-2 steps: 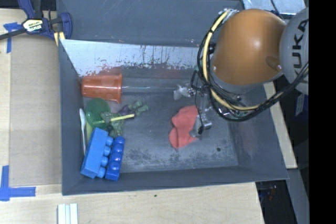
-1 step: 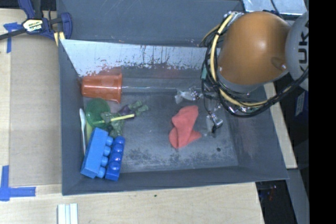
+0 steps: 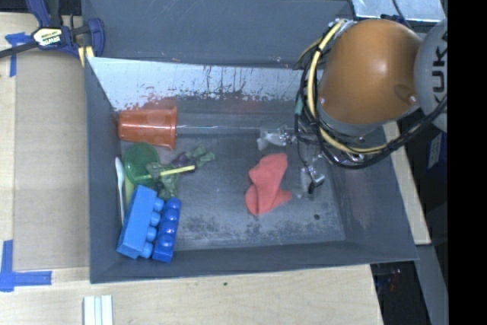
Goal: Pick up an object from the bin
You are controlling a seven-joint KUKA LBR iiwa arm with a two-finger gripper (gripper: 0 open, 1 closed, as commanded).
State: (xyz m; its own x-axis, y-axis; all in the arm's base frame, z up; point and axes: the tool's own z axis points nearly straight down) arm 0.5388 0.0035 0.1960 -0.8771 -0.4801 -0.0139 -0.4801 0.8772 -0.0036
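The gripper [image 3: 293, 160] hangs low by the right wall of the bin [image 3: 228, 34], its two fingers standing apart. It is just beside a red crumpled soft piece [image 3: 266, 185] that lies on the floor, right of the middle. To take it well, the fingers should probably straddle its bunched upper part (the flatter lower end looks likely to slip) and reach the floor before closing. The blue block [image 3: 148, 223] and orange cup [image 3: 148, 125] lie well apart, along the left wall.

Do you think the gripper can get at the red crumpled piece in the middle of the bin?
Probably yes: the gripper sits right beside the red piece, which lies alone with nothing on it.
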